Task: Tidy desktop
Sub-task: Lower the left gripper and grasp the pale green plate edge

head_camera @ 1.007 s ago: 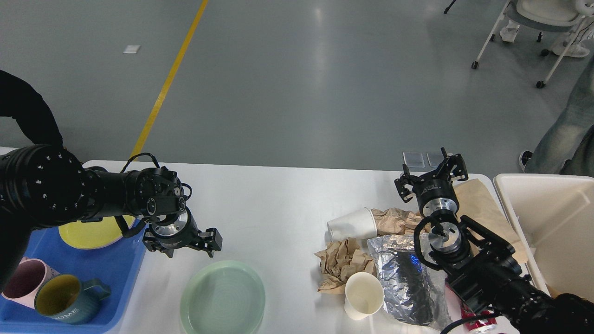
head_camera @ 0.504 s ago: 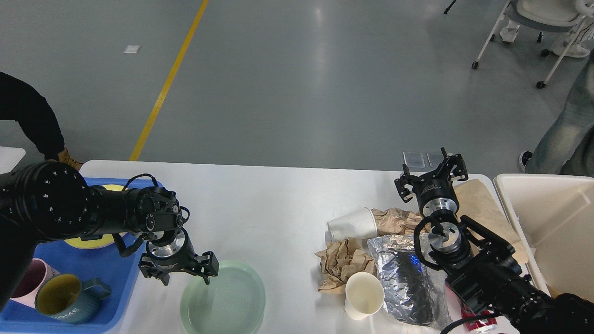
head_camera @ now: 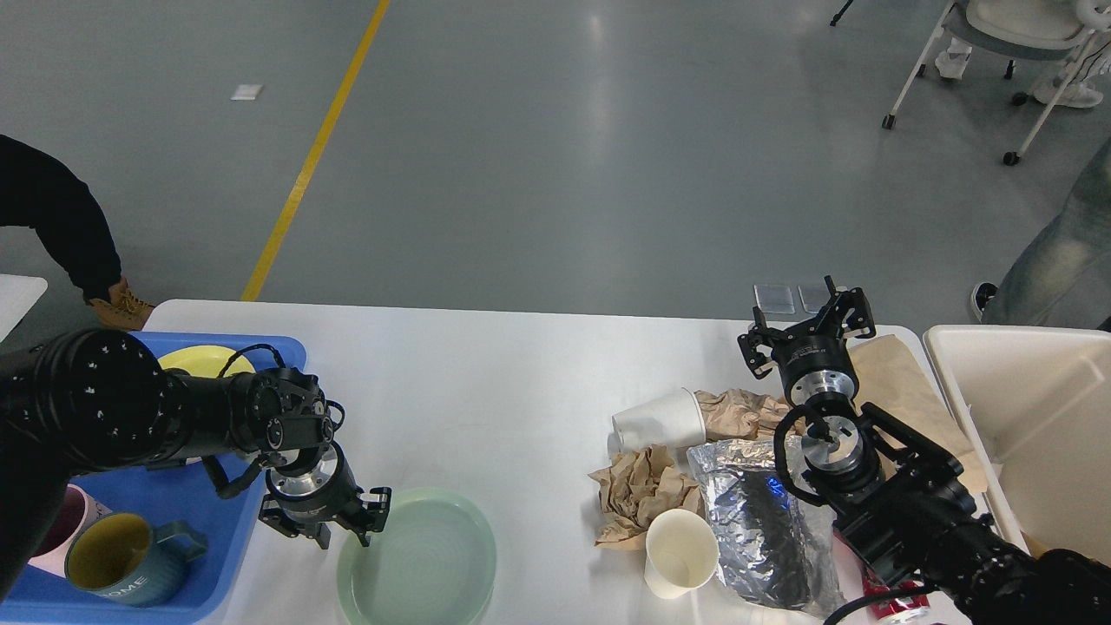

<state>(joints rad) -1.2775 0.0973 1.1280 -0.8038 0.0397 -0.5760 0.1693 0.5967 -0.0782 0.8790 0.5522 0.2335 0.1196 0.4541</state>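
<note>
The white desktop [head_camera: 486, 391] carries a pale green plate [head_camera: 421, 560] at the near edge. My left gripper [head_camera: 325, 521] is open, pointing down at the plate's left rim, with one finger over the rim. To the right lies litter: a tipped paper cup [head_camera: 661, 419], an upright paper cup [head_camera: 680, 551], crumpled brown paper [head_camera: 640, 490], a foil bag [head_camera: 759, 521] and a flat brown paper bag [head_camera: 894, 373]. My right gripper [head_camera: 807, 328] is open and empty, raised behind the litter.
A blue tray [head_camera: 230, 538] at the left holds a yellow plate [head_camera: 195, 358], a teal mug [head_camera: 121, 560] and a pink mug [head_camera: 54, 521]. A cream bin [head_camera: 1033, 417] stands at the right. A red can [head_camera: 894, 605] shows under my right arm. People stand at both sides.
My left gripper has moved toward the near edge and a little left, down to the green plate's left rim, uncovering the yellow plate. My right arm has not moved.
</note>
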